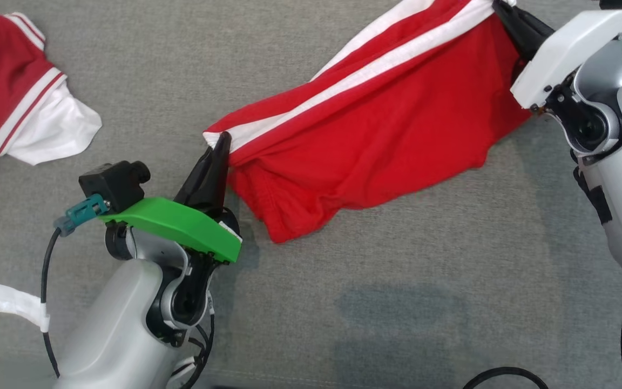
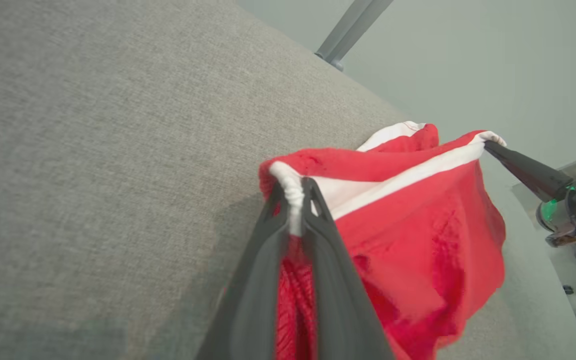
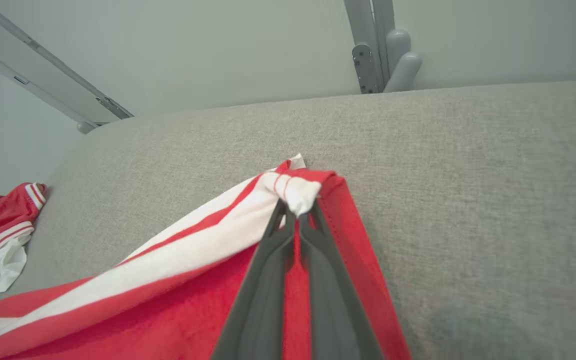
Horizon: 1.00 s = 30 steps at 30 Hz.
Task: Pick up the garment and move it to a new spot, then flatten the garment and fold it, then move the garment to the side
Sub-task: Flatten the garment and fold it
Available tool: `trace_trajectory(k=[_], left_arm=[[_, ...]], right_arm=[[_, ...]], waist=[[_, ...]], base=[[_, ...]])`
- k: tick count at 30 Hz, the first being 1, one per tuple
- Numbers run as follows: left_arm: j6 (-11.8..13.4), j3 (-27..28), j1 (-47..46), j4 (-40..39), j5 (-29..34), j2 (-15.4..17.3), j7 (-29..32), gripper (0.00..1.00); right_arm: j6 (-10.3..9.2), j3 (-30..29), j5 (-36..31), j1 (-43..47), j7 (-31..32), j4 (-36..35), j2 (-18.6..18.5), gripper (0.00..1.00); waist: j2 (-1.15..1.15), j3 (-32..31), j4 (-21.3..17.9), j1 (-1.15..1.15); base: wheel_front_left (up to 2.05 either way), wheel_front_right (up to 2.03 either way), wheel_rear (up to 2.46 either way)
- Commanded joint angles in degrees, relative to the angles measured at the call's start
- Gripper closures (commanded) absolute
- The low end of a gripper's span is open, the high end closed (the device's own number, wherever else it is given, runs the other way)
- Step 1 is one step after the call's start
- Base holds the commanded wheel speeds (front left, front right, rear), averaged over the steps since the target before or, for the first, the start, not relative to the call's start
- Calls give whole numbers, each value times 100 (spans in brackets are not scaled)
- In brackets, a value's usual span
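The garment is red with white stripes and hangs stretched between my two grippers above the grey cloth surface. My left gripper is shut on its upper-left corner, and the left wrist view shows the white hem of the garment pinched between my left gripper's fingers. My right gripper is shut on the upper-right corner at the top edge of the head view. In the right wrist view the garment runs down to the left from the white bunch pinched by my right gripper.
A second red and white garment lies crumpled at the far left of the grey surface; it is also seen as a red and white heap. A grey metal frame stands behind the surface's far edge. A black cable lies at the front.
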Motion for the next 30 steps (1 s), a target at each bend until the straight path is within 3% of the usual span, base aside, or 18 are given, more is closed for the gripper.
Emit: trace_trajectory(k=[1, 10, 23, 25, 26, 28, 29, 30], left_arm=[[18, 5, -165, 175, 54, -73, -81, 100], [-163, -16, -273, 467, -94, -224, -98, 100], [-267, -137, -559, 717, -15, -142, 107, 100], [-247, -147, -582, 771, -20, -114, 153, 100], [-240, -146, -579, 790, -28, -100, 161, 100], [-275, -156, -561, 812, -54, -75, 193, 100], [-288, -160, -542, 812, -59, -59, 201, 93], [-283, -158, -516, 804, -44, -32, 185, 71]], right_arm=[[-4, 107, -80, -206, -54, 226, 7, 100], [-4, 635, 26, -690, -92, 806, -70, 100], [-4, 999, -1, -1009, -327, 1224, -167, 100], [-4, 1062, -25, -1052, -409, 1267, -122, 40], [-4, 1109, -40, -1052, -431, 1286, -100, 0], [-4, 1240, -30, -1041, -446, 1240, -76, 0], [-4, 1285, 26, -1011, -432, 1202, -71, 0], [-4, 1351, 74, -975, -396, 1136, -67, 0]], waist=[[-1, 461, 637, 0], [-1, 330, 805, 0], [-1, 279, 649, 0], [-1, 253, 601, 0], [-1, 233, 574, 0], [-1, 180, 516, 0], [-1, 140, 484, 0], [-1, 97, 448, 0]], base=[[0, 0, 0], [0, 0, 0], [0, 0, 0], [0, 0, 0], [0, 0, 0], [0, 0, 0], [0, 0, 0], [0, 0, 0]])
